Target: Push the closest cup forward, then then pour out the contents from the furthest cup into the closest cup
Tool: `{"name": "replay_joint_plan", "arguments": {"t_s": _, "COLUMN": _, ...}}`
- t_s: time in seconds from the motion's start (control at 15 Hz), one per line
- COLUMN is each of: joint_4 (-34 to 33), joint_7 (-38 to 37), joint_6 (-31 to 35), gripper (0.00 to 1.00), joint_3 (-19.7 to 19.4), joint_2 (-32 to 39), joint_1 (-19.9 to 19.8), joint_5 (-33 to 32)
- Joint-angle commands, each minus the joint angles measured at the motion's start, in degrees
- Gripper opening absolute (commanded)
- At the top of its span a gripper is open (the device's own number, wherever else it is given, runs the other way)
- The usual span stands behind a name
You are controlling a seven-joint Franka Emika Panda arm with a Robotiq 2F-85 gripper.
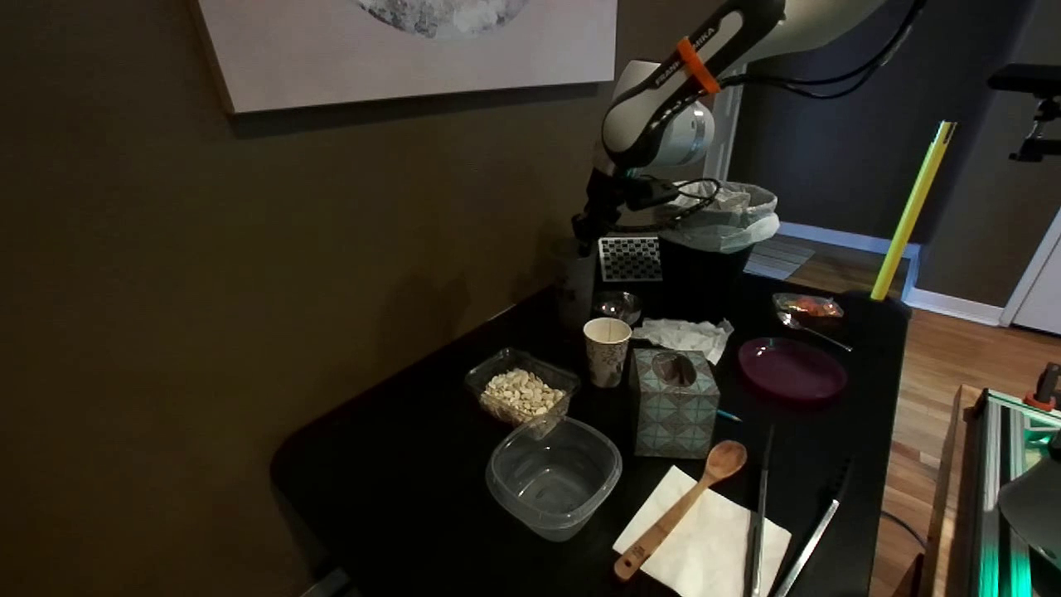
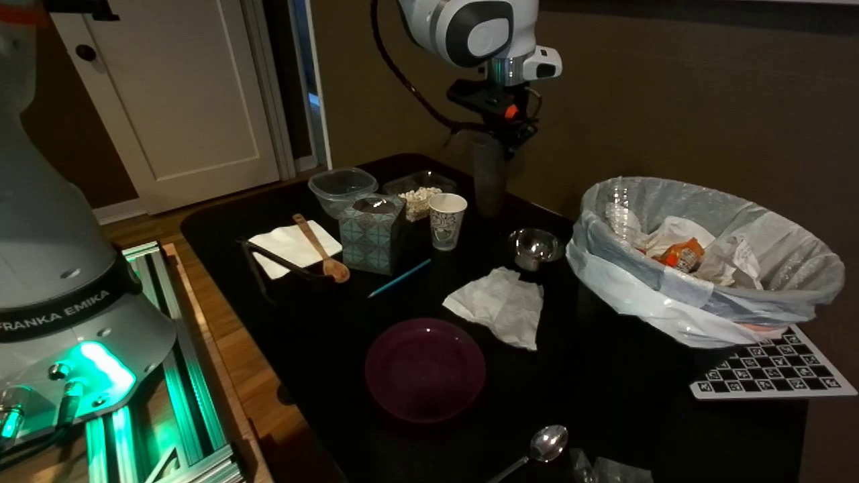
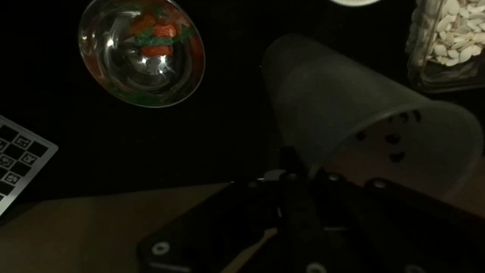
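Two cups to watch, and in the wrist view the gripper [image 3: 311, 173] has the tall cup [image 3: 337, 91] by its rim, fingers [image 3: 291, 161] pressed together on the thin, cloudy edge! A few dark marks [image 3: 393, 138] show inside its mouth; what they are, I can't tell. Off one side, a shiny metal bowl [image 3: 113, 72] with red and green bits [image 3: 157, 50] in it; off the opposite side, a clear tray [image 3: 451, 77] of pale flat pieces [image 3: 456, 30].

Over to an exterior view: the paper cup [image 1: 608, 361] stands upright on the dark table [image 1: 414, 473], just beside the tissue box [image 1: 675, 414]. Behind it, the tall cup is upright in the pinch, and whether its base touches the table I can't make out. Down at the near end, a clear tub [image 1: 554, 510], and a wooden spoon [image 1: 671, 517] lying across a white napkin [image 1: 721, 539]!

And in an exterior view the arm [image 2: 476, 33] points down over the tall cup, while the paper cup stands between that one and the tissue box. A blue pencil [image 2: 400, 278] lies in front of the box, then comes a crumpled tissue [image 2: 500, 305], then a purple plate [image 2: 425, 369]. Look at that bin [image 2: 631, 295], bag-lined and loaded with rubbish [image 2: 683, 255], near the metal bowl!
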State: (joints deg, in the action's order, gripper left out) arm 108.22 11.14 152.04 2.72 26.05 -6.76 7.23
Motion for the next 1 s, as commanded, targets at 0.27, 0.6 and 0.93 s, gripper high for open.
{"name": "replay_joint_plan", "arguments": {"t_s": 0.27, "joint_4": 8.22, "joint_7": 1.47, "joint_6": 0.77, "gripper": 0.01, "joint_3": -3.09, "joint_2": -7.31, "joint_1": 1.23, "joint_5": -8.38}}
{"name": "replay_joint_plan", "arguments": {"t_s": 0.6, "joint_4": 12.13, "joint_7": -0.27, "joint_6": 3.50, "gripper": 0.01, "joint_3": -6.51, "joint_2": -9.22, "joint_1": 3.13, "joint_5": -17.86}}
{"name": "replay_joint_plan", "arguments": {"t_s": 0.93, "joint_4": 16.06, "joint_7": -4.53, "joint_6": 10.32, "gripper": 0.01, "joint_3": -10.33, "joint_2": -10.31, "joint_1": 5.98, "joint_5": -27.39}}
